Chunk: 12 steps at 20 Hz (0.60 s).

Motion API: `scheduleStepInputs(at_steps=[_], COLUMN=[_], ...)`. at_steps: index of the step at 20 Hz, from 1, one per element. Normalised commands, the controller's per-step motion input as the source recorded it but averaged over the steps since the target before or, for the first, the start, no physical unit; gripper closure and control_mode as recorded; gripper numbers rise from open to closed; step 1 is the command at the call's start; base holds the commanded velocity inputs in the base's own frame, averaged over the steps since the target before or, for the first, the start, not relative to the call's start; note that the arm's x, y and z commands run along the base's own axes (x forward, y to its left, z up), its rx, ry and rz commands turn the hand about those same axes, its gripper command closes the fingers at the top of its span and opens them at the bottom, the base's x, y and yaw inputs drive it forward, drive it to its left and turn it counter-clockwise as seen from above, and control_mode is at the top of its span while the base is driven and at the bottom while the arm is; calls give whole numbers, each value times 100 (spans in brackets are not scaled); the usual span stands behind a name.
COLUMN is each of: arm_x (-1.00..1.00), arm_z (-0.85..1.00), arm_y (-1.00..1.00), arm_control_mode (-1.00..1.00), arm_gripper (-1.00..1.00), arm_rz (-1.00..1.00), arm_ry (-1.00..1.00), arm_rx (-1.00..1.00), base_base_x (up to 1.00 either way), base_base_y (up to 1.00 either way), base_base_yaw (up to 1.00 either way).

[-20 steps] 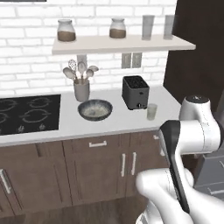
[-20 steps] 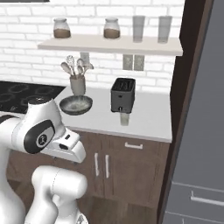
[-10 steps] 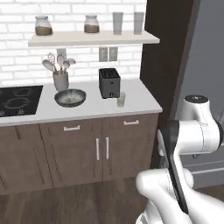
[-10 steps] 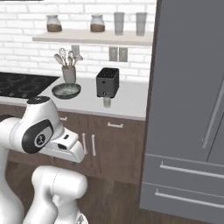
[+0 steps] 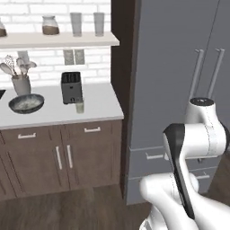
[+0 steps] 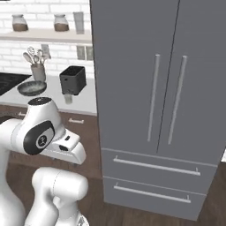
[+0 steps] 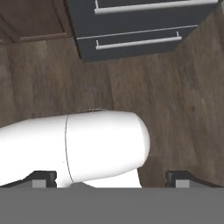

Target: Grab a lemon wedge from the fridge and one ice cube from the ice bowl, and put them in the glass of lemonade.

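Observation:
The grey fridge (image 5: pixel 170 76) (image 6: pixel 176 66) stands with both doors shut, so the lemon wedge is hidden. Its lower drawers (image 7: pixel 131 26) show at the top of the hand view. On the counter left of it, the glass of lemonade (image 5: pixel 80 107) (image 6: pixel 68 99) stands in front of the black toaster (image 5: pixel 72 87). Further left sits the ice bowl (image 5: pixel 26 103) (image 6: pixel 32 88); an ice cube is too small to make out in it. My gripper (image 7: pixel 113 178) is open and empty, held low and pointing down at the wooden floor in front of the fridge.
A grey utensil cup (image 5: pixel 21 83) stands behind the bowl. Two tall glasses (image 5: pixel 87 23) and jars rest on the wall shelf (image 5: pixel 58 40). Brown cabinets (image 5: pixel 63 152) run below the counter. A dark panel (image 5: pixel 121 54) separates counter and fridge.
The base has driven to the right: the counter has slid left in both base views and the fridge now stands ahead. The gripper stays open.

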Motion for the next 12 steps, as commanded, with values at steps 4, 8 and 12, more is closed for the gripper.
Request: scheduleStepInputs(at_steps=[4, 8, 12], arm_x=[0, 0, 0], arm_z=[0, 0, 0], arm_y=[0, 0, 0], arm_control_mode=[100, 100, 100], arm_gripper=[-100, -100, -100], arm_rz=[0, 0, 0], arm_ry=[0, 0, 0], arm_rx=[0, 0, 0], base_base_x=[-10, -15, -16], base_base_y=[-100, -87, -57], base_base_yaw=[1, 1, 0])
